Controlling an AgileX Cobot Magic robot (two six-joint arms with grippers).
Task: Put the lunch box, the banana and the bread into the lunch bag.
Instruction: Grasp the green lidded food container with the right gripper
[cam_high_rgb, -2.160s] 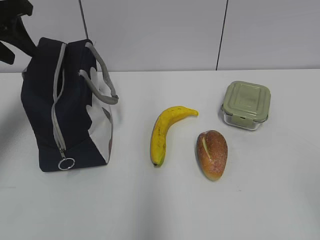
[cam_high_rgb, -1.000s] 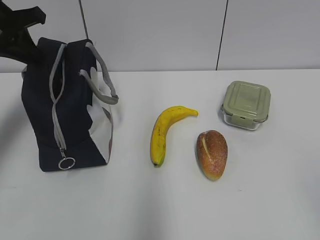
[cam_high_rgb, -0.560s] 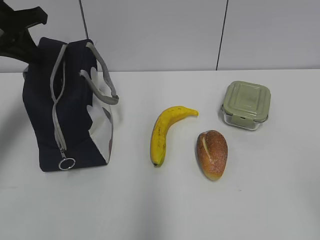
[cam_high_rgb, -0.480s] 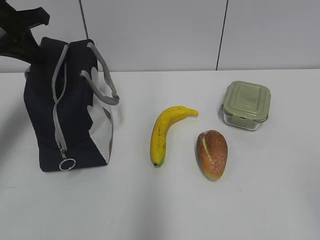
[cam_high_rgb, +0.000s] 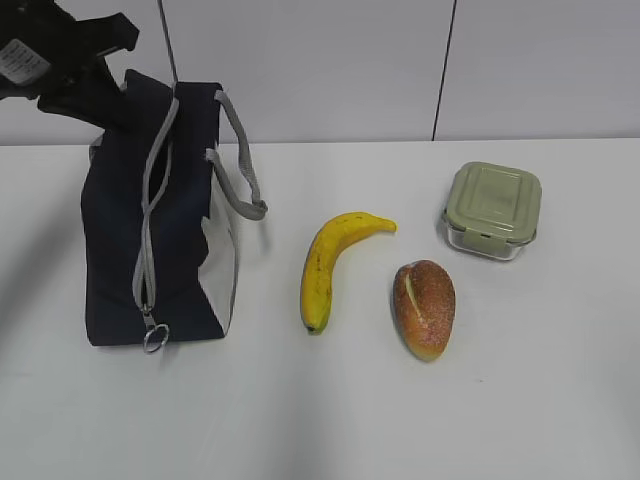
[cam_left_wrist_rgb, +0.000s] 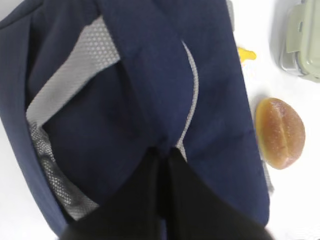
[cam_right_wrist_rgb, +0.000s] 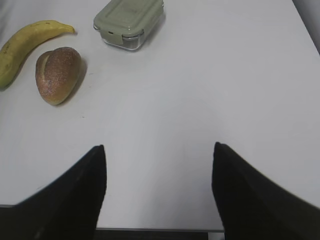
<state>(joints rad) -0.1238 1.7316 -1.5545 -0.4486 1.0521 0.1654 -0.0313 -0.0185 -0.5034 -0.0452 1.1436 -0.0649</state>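
Observation:
The navy lunch bag stands upright at the left, its grey zipper partly open at the top. My left gripper is shut on the bag's navy fabric at its top rear edge; in the left wrist view the gripper pinches a fold of the bag. The banana lies mid-table, with the bread to its right and the lunch box behind that. My right gripper hangs open over bare table, nearer than the bread, banana and lunch box.
The white table runs back to a pale panelled wall. Grey strap handles droop off the bag toward the banana, and a ring pull hangs at the zipper's low end. The table's near edge shows between the right fingers.
The left gripper has dragged the lunch bag to the right, toward the banana. The banana, bread, lunch box and right gripper have stayed put.

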